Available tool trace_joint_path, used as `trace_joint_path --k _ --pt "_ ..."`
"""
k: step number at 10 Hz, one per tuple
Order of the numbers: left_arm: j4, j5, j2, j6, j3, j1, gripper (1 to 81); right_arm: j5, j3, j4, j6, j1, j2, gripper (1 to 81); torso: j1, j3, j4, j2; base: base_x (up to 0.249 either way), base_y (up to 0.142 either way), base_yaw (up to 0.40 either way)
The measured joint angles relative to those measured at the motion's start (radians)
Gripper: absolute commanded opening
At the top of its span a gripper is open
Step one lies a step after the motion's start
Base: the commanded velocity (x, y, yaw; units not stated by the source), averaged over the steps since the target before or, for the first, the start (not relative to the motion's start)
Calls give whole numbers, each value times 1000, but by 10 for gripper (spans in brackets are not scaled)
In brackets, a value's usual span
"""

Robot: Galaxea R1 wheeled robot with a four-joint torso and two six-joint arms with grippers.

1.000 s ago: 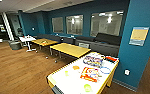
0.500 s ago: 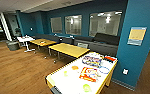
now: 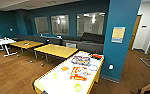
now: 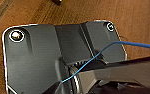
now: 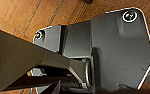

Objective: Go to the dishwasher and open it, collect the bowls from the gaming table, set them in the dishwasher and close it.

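The gaming table (image 3: pixel 49 82) stands just ahead in the head view, a long cream top with a yellow edge. Colourful board-game boxes (image 3: pixel 79 73) lie on its middle and far end. Three small bowls rest on the top: an orange bowl (image 3: pixel 64 68) left of the boxes, a yellow bowl (image 3: pixel 55 75) nearer to me, and a green bowl (image 3: pixel 78 87) by the near right edge. The dishwasher is out of view. Both wrist views look down on wooden floor past the robot's own dark plate.
A blue pillar (image 3: pixel 121 37) rises right of the table. Two yellow-wood tables (image 3: pixel 56 50) and a white table (image 3: pixel 2 41) stand to the left, with a dark sofa (image 3: pixel 89 42) along the windowed wall. A doorway (image 3: pixel 137 30) opens at the far right.
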Motion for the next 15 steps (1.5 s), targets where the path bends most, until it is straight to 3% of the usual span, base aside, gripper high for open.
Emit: trace_joint_path --k 1,4,15 --pt "0 0 3 0 1 1 811 0 0 0 0 0 0 811 0 0 0 0 0 0 -342" --pt "0 -10 2 0 -1 -4 811 -4 2 -1 0 -10 3 811 0 0 0 0 0 -172 0" --pt "-1 -7 6 0 0 3 811 2 1 -4 0 0 -1 811 0 0 0 0 -24 6 0"
